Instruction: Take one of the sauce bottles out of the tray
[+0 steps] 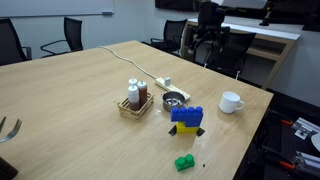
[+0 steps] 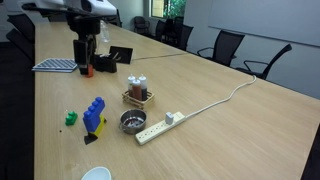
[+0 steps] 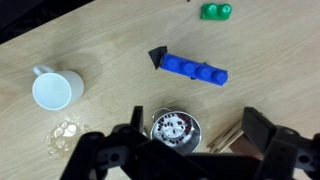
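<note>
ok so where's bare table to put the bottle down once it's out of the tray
Widest bare stretch: the table beyond the tray, on the side away from the bowl. Crowded: bowl, power strip and blue blocks huddle beside the tray. Smaller gap between blocks and mug.

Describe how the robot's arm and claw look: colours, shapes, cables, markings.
In the wrist view the claw is black and bulky, with two thick, angular fingers that seem built from jointed links. In an exterior view the arm appears whitish with dark parts above the black claw. Cables and markings cannot be made out, because the arm is small and blurred.
</note>
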Available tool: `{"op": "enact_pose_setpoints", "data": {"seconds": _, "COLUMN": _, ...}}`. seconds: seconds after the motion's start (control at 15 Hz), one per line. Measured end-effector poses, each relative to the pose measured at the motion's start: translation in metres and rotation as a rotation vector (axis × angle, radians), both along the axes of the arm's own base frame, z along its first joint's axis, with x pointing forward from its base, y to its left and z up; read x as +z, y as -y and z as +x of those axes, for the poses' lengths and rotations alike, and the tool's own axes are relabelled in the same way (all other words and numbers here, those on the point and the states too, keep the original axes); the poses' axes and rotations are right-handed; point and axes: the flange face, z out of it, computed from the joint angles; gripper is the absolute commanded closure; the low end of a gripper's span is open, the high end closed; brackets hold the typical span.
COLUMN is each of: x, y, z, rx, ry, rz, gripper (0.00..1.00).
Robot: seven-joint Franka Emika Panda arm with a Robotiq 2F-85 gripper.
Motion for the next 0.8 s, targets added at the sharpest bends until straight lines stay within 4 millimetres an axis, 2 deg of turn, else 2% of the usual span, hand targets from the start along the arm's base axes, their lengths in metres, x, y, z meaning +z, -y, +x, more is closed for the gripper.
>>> {"op": "enact_pose_setpoints", "data": {"seconds": 0.2, "x": -0.013, "y": -0.036, "z": 0.033, "rx": -0.163, "ry": 0.008, "rz": -0.012, "gripper": 0.00}}
{"op": "enact_pose_setpoints", "data": {"seconds": 0.33, "x": -0.022, "y": -0.049, "z": 0.048, "rx": -0.258, "ry": -0.011, "rz": -0.015, "gripper": 0.00}}
{"op": "enact_pose_setpoints", "data": {"seconds": 0.47, "x": -0.027, "y": -0.049, "z": 0.055, "rx": -0.284, "ry": -0.018, "rz": -0.016, "gripper": 0.00}}
{"op": "enact_pose_setpoints", "data": {"seconds": 0.8, "x": -0.023, "y": -0.048, "z": 0.055, "rx": -0.287, "ry": -0.019, "rz": -0.018, "gripper": 0.00}}
